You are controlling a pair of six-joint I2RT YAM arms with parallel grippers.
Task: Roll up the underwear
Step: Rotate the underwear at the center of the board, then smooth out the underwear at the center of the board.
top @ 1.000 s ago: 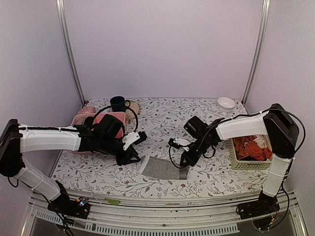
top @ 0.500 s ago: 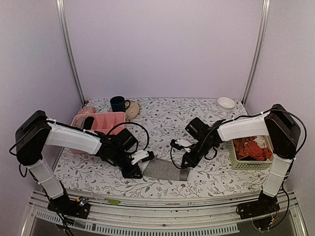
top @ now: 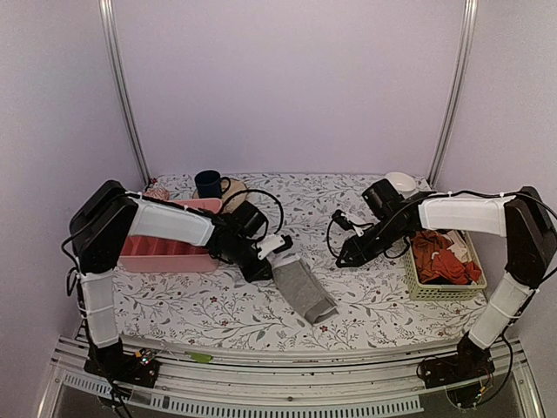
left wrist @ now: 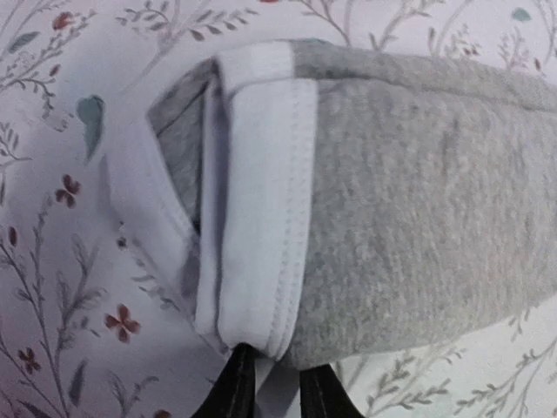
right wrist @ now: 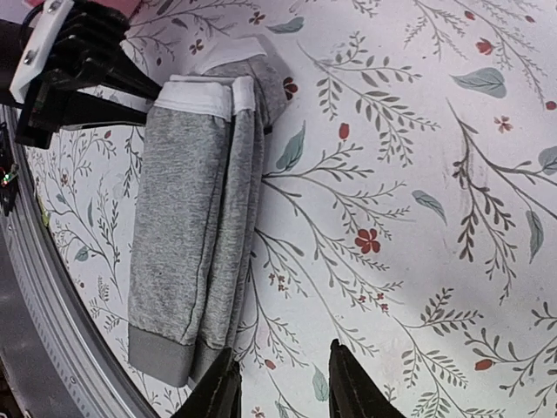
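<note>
Here's the underwear [top: 305, 289], folded into a long narrow strip on the floral table [top: 365, 300], lying just toward 6 o'clock of the table's middle. In the top view the strip slants from 11 o'clock down to 5 o'clock. The pale trim [left wrist: 261, 218] is at the 11 o'clock end and the darker waistband [right wrist: 161, 353] at the 5 o'clock end.

The left gripper [top: 270, 261] is right at that 11 o'clock end, low on the table. In the left wrist view its fingers [left wrist: 233, 392] stand narrow, almost together, with the edge of the trimmed hem pinched between them. The layers gape a little there, so the grey inside shows behind the trim.

Over at 2 o'clock of the strip is the right gripper [top: 341, 259], well clear of the cloth. In its own camera its two fingers are only partly open with only bare tablecloth between them. The strip lies off at its 10 o'clock.

Around the edges:
- A pink rack [top: 165, 252] sits at 9 o'clock of the underwear, behind the left arm.
- A dark mug [top: 207, 183] stands at the far left of the table.
- A white bowl [top: 400, 184] is at the far right.
- A basket [top: 416, 283] of orange-red garments is at 3 o'clock, by the right arm.
</note>
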